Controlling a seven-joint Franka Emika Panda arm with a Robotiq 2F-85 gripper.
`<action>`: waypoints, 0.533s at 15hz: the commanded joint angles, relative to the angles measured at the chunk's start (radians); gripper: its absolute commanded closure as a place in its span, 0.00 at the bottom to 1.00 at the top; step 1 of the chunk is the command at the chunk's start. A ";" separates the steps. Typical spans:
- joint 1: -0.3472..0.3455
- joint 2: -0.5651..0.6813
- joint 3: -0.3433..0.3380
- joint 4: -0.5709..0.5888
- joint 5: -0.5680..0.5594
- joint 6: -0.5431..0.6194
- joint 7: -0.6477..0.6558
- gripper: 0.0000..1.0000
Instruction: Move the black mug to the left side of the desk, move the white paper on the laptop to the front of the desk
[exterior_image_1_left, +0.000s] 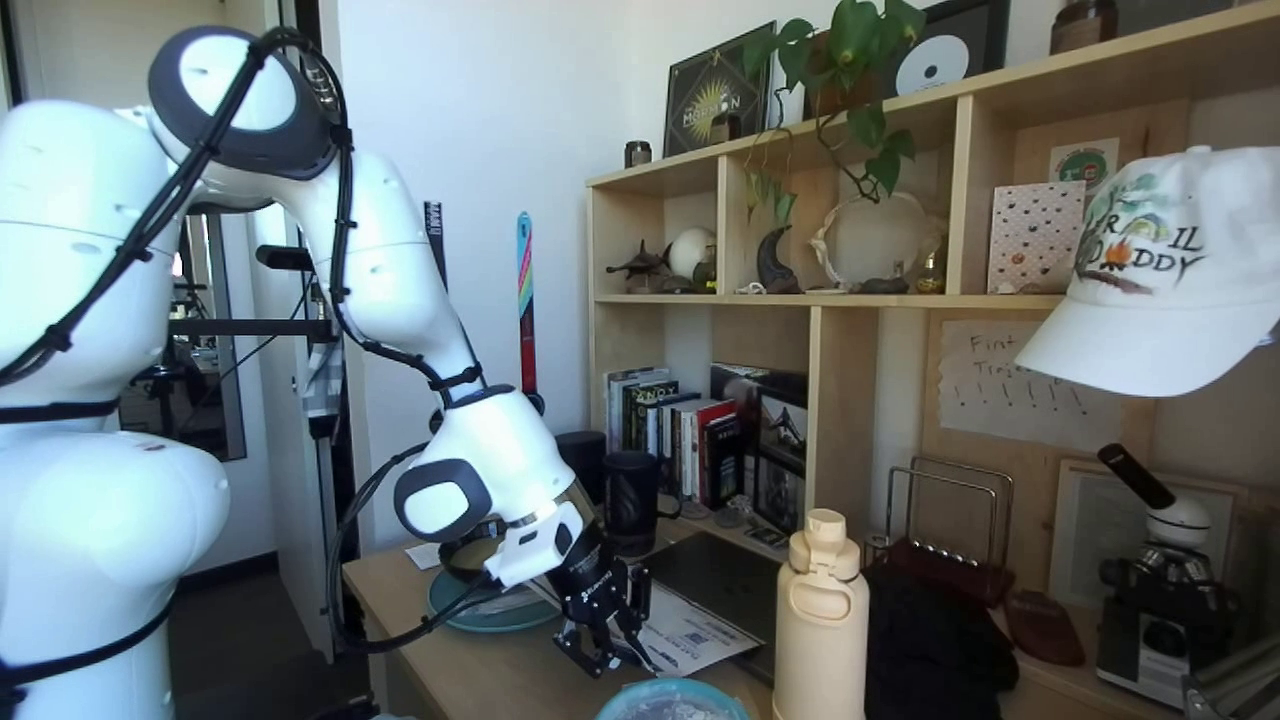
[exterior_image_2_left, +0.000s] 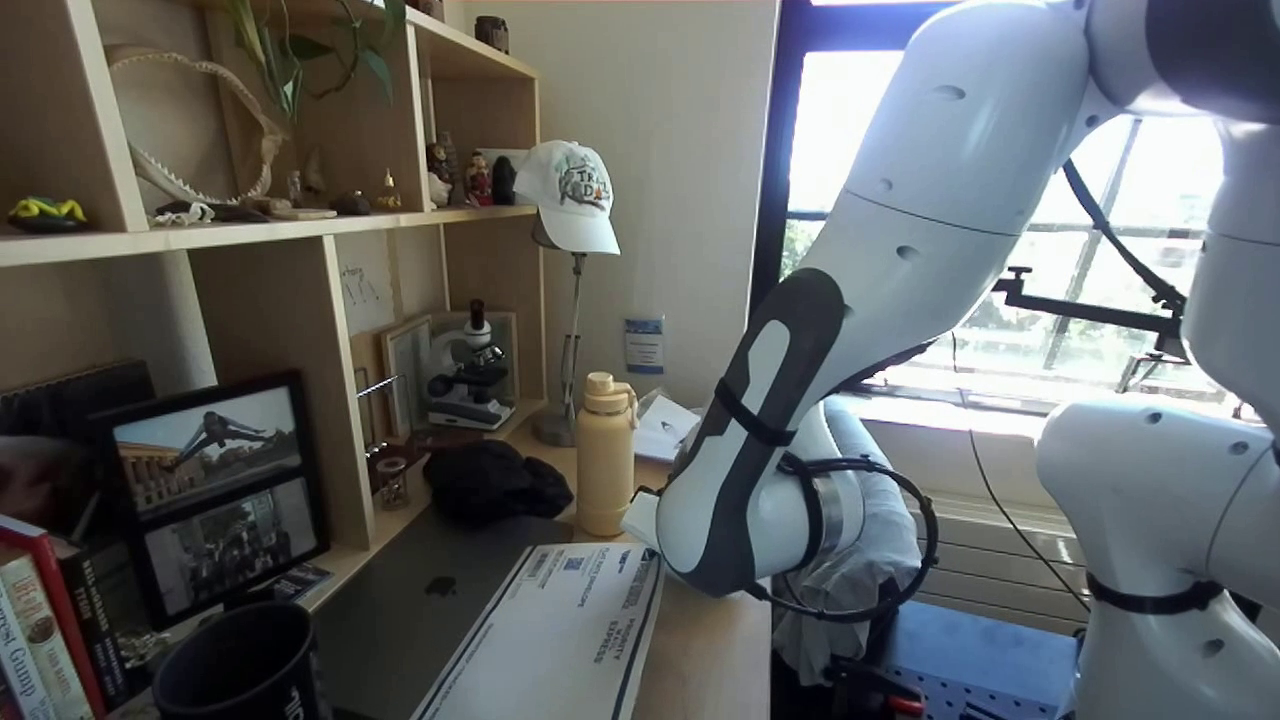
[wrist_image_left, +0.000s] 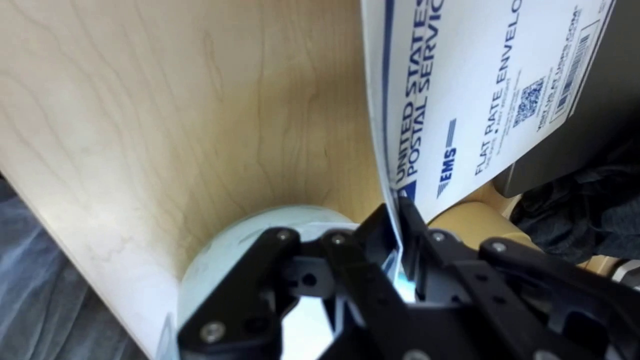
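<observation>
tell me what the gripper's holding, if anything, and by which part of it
In the wrist view, the gripper holds the white paper, a printed postal envelope, pinched at one corner near its EMS print.

The desk (exterior_image_2_left: 705, 650) is pale wood, its grain plain in the wrist view and its straight front edge showing in both exterior views. The laptop (exterior_image_2_left: 420, 610) lies flat on it, closed, part of its lid covered. The mug (exterior_image_1_left: 632, 495) stands upright just beside one end of the laptop; beside the opposite end are the bottle (exterior_image_2_left: 605, 465), upright, and a black cloth (exterior_image_2_left: 497, 482), bunched up. A lamp base (exterior_image_2_left: 553, 428) rests beyond the bottle in an exterior view. Near the bottle sits a blue dish (exterior_image_1_left: 690, 687). Well apart from it, toward a corner, are a blue plate (exterior_image_1_left: 510, 620) and a white slip (exterior_image_1_left: 424, 556); whether these two touch cannot be told.
</observation>
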 joint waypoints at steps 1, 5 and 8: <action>0.012 -0.015 -0.001 0.000 0.113 -0.068 -0.098 0.97; 0.018 0.006 -0.008 0.000 0.233 -0.123 -0.204 0.97; 0.018 0.013 -0.013 0.000 0.290 -0.159 -0.267 0.98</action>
